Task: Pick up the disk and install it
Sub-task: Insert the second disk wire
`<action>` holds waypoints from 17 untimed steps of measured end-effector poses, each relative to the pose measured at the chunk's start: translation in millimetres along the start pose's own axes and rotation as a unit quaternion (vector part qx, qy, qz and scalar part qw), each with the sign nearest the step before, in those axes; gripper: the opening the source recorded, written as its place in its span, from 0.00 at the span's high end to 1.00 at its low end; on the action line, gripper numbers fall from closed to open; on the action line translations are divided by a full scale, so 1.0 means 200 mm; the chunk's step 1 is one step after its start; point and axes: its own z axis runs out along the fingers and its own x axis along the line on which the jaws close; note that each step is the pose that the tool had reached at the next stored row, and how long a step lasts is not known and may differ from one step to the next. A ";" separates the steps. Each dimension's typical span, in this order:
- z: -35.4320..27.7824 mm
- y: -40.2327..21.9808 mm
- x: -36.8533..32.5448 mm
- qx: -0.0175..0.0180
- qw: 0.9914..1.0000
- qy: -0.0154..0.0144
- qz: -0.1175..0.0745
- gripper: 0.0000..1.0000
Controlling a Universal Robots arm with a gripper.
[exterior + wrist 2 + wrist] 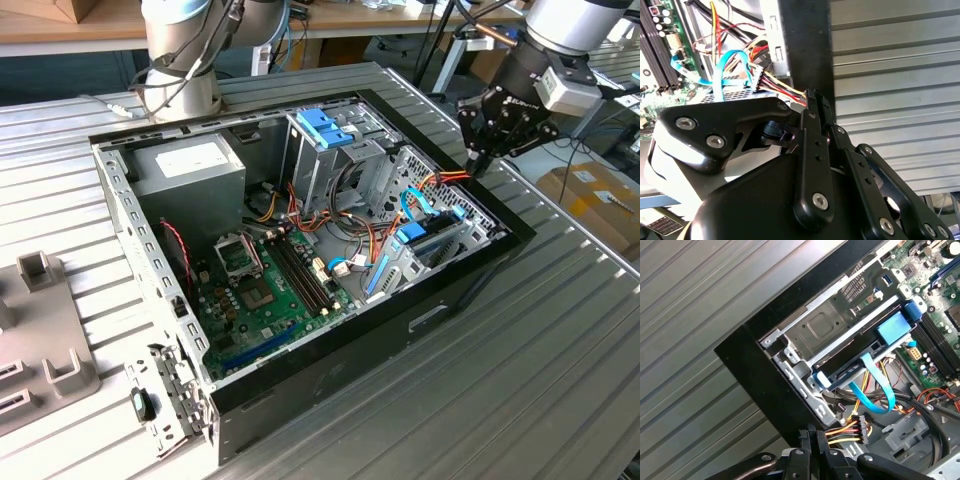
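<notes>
Disk [860, 352] seated in case bay [825, 330]

Gripper [812, 436] fingertips closed on the wires of the multicolour power connector [856, 430]; disk [867, 347] with blue rails seated in bay beyond.

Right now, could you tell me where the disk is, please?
The disk sits in the drive bay inside the computer case, toward the exterior view's right, below the gripper and beside the blue cable.
</notes>
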 end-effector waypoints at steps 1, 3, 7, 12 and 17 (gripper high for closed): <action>-0.001 0.016 -0.021 0.000 1.000 0.000 0.000 0.84; -0.002 0.036 -0.048 0.001 1.000 0.001 0.000 0.84; -0.005 0.077 -0.102 0.003 1.000 0.003 0.000 0.84; -0.007 0.107 -0.140 0.003 1.000 0.004 0.002 0.84; -0.006 0.107 -0.140 0.002 0.999 0.006 0.037 0.84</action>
